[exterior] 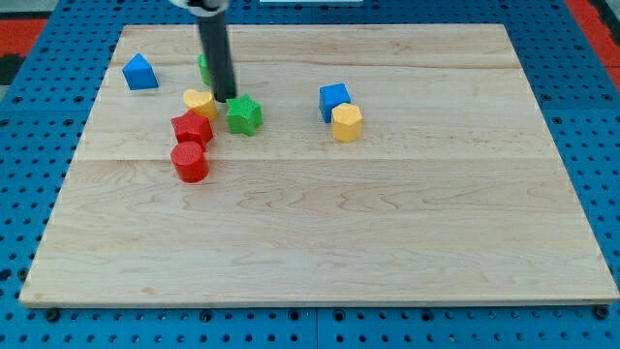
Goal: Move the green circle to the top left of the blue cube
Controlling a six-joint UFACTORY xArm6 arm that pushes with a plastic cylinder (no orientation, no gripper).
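The green circle [203, 66] sits near the view's top left, mostly hidden behind my rod. The blue cube [334, 99] lies right of centre near the top, touching a yellow hexagon [347, 122] at its lower right. My tip [225, 98] rests just below and right of the green circle, between a yellow heart [199, 102] on its left and a green star [244, 115] on its lower right.
A red star [192, 128] and a red cylinder [190, 162] lie below the yellow heart. A blue house-shaped block [140, 73] sits at the far top left. The wooden board [320, 242] lies on a blue pegboard.
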